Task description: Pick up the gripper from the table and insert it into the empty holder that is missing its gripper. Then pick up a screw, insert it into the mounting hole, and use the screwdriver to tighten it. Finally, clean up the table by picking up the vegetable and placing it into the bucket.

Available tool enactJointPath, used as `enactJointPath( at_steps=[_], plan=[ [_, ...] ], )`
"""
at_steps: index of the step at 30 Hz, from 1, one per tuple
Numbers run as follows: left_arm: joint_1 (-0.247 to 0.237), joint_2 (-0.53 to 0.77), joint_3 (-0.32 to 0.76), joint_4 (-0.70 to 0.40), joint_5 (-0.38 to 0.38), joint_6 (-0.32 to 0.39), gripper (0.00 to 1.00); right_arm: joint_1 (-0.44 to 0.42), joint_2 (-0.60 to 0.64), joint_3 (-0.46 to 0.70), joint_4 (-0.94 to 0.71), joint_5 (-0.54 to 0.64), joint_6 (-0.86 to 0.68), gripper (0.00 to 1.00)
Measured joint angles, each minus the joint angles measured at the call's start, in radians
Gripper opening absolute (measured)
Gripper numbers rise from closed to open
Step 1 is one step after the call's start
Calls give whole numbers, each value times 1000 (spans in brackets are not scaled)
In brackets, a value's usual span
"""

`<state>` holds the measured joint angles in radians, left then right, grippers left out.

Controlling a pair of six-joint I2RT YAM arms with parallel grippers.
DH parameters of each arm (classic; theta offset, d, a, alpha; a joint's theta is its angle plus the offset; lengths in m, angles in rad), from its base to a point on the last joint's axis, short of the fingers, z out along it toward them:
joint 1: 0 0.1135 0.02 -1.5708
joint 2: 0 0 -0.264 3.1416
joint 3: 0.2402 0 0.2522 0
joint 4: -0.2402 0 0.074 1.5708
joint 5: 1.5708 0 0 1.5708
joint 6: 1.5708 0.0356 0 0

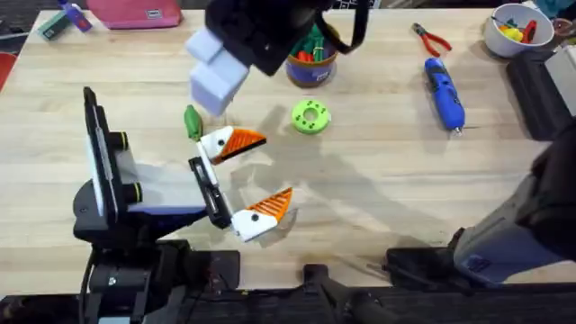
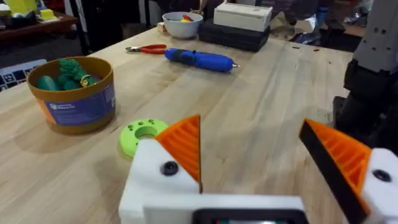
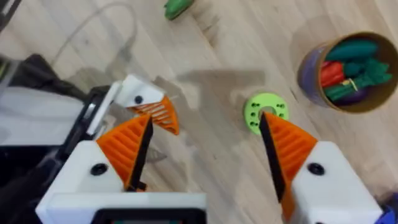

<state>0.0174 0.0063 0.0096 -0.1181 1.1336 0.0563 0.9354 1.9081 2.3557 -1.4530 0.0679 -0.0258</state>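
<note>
Overhead: left hand (image 1: 241, 183) open (empty).

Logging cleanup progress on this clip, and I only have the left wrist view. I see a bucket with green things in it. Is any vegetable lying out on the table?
Observer: Yes. One small green vegetable lies on the table, outside the bucket and close beside one finger of the left claw.
Operator: Where is the right claw?
Observer: The right claw hangs above the table, open and holding nothing, and it looks down on the lime-green disc.
</note>
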Motion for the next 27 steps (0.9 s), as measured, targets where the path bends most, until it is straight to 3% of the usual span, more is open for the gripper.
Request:
enactJointPath(
  at_steps=[3, 10, 19, 27],
  plan=[
    [0, 0, 0, 0, 0, 0, 985, -35, -46, -87, 44, 12, 32, 992],
    [0, 0, 0, 0, 0, 0, 985, -165, -231, -407, 142, 22, 124, 994],
    [0, 0, 0, 0, 0, 0, 986, -467, -513, -811, 199, 25, 210, 994],
    [0, 0, 0, 0, 0, 0, 986, -694, -619, -1052, 312, 25, 221, 993]
  ],
)
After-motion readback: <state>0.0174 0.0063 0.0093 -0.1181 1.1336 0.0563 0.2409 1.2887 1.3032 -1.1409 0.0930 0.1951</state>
